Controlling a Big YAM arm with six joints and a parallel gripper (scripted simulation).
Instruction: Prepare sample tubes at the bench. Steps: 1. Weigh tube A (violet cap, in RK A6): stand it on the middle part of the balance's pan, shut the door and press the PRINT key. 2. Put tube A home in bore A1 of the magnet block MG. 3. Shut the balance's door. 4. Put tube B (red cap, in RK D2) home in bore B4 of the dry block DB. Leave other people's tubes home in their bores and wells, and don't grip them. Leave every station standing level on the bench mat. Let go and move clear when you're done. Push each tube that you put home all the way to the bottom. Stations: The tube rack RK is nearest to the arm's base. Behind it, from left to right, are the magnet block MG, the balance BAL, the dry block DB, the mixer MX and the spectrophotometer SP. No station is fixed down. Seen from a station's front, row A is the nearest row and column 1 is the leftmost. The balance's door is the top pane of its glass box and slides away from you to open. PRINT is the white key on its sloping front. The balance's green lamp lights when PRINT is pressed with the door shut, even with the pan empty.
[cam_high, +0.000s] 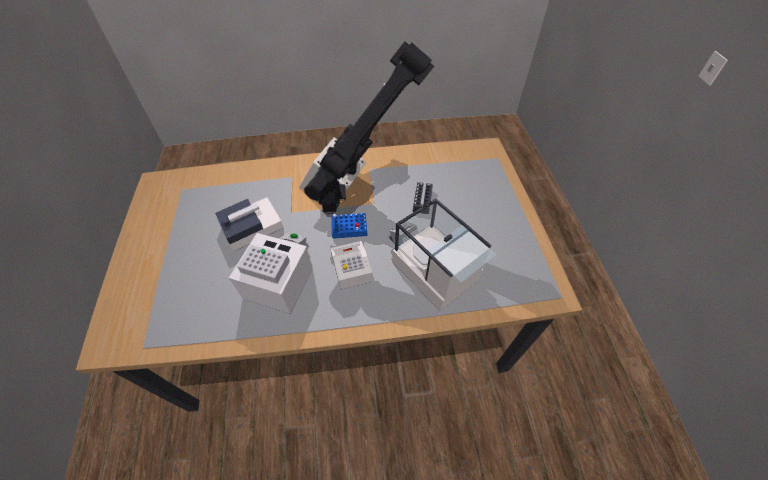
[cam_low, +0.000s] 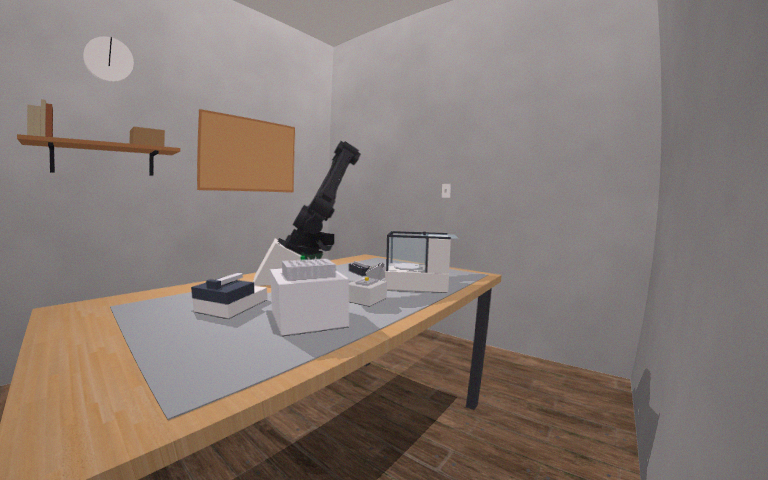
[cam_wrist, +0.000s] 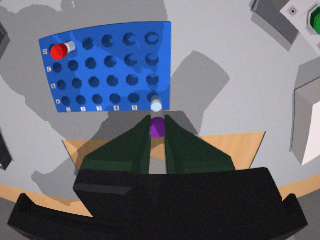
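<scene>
My gripper is shut on tube A by its violet cap. The tube's pale end shows at the front edge of the blue rack RK, by A6; its height above the rack is hard to tell. Tube B, with a red cap, stands in the rack's far row, in D2. The balance's glass door is slid back and the box's front part is open; its pan looks bare. The dry block DB holds a yellow-capped tube. The magnet block MG is dark.
A tall white station with many wells stands beside DB, with a green-capped tube in it. A green knob is near it. A white and dark-blue station stands at the far end.
</scene>
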